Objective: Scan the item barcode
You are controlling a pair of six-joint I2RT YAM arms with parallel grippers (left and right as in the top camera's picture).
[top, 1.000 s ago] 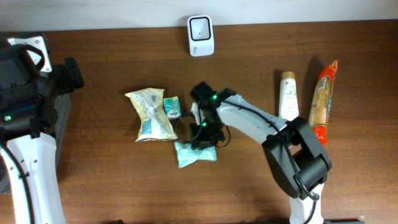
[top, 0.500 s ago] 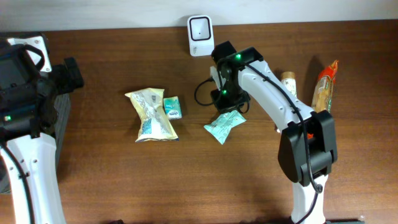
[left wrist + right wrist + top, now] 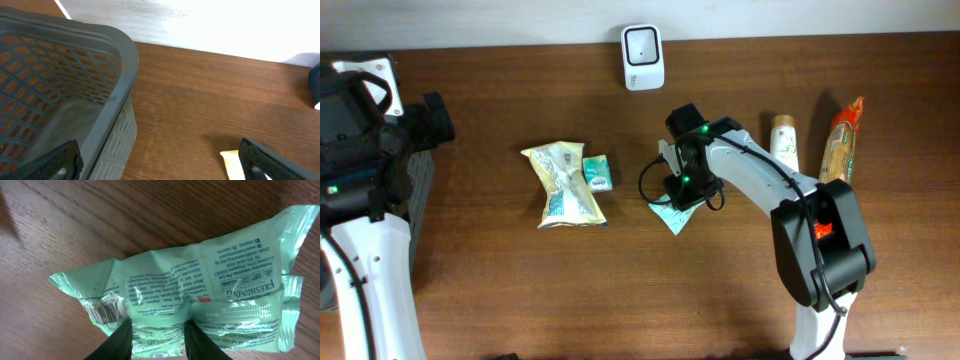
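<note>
Brown wooden bench (image 3: 520,290) carries the pale green crinkly plastic packet (image 3: 200,280), well short of the white box scanner (image 3: 642,44), right pincer (image 3: 157,330) narrow astride its seam, grip unclear: pinched loosely, it could slip and leave the barcode (image 3: 102,312) unread.

packets 4 (image 3: 561,183) (image 3: 598,173) (image 3: 672,214) (image 3: 840,160) | tube 1 (image 3: 782,150) | scanner 1 (image 3: 642,57) | basket 1 (image 3: 125,55) (grey)

Left arm (image 3: 360,250) drawn back at the table's left edge, left gripper (image 3: 160,160) spread wide, right arm (image 3: 760,180) reaching toward mid-table, wrist angled down, right gripper (image 3: 159,340) low, fingers (image 3: 120,340) slightly apart, grip unclear
</note>
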